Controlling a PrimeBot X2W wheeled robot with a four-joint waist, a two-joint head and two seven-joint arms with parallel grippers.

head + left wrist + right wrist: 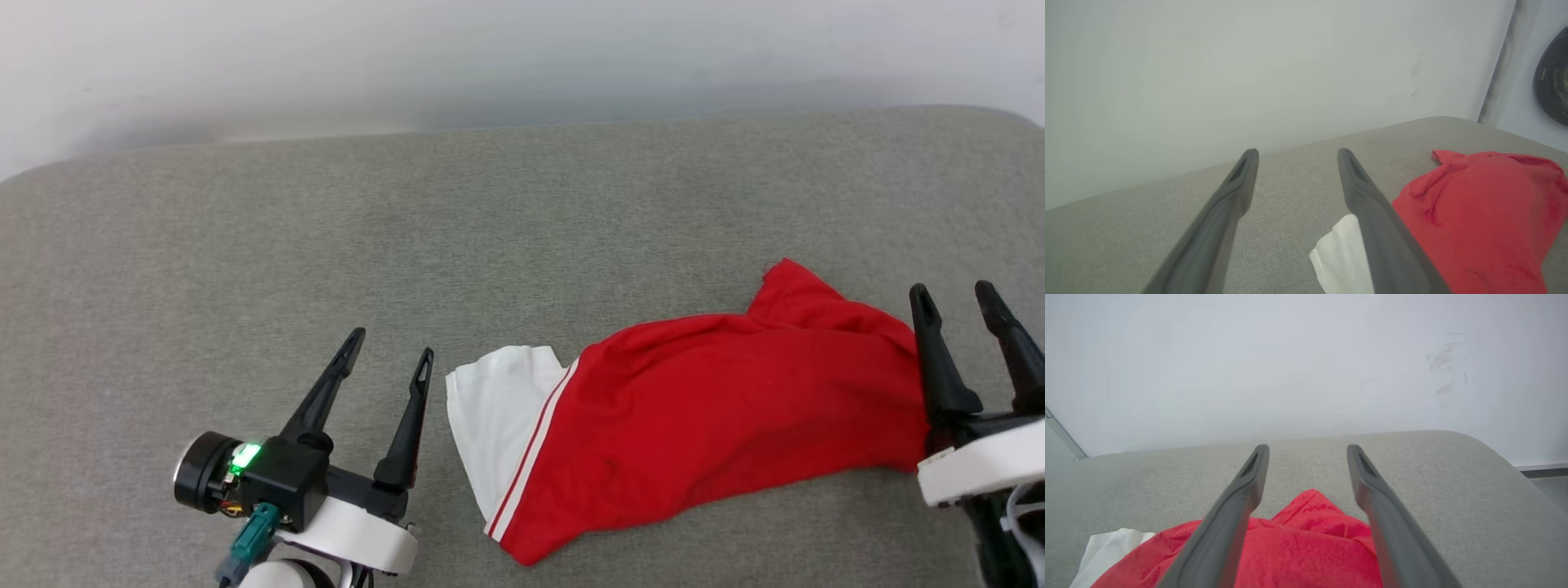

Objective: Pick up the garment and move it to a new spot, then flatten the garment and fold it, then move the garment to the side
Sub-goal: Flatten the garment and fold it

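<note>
The garment (718, 408) lies crumpled on the grey cloth-covered table (245, 269), red body uppermost, with no lettering or number visible on the exposed face. One white sleeve (498, 408) spreads flat from the garment's left end, joined to the red cloth by a red-and-white striped trim (535, 441). A red corner peaks up at the garment's far right. The left gripper (392, 343) stands just left of the sleeve, apart from it, fingers spread and empty. In the left wrist view this gripper (1297, 151) points over bare table, with the sleeve showing between its fingers, by the right one, and the red mound of the garment (1474, 216) to the right of them. The right gripper (951, 288) stands at the garment's right edge, released, with its fingers parted and nothing clamped. Its inner finger does not touch the cloth. In the right wrist view this gripper (1307, 447) shows open jaws above the garment (1310, 547), whose red peak rises between the fingers. Beyond the garment, a pale wall (490, 57) borders the far edge of the table and carries faint scuff marks (1447, 363). A dark rounded object (1553, 77) sits far right of the garment, off the table; its nature cannot be determined.
</note>
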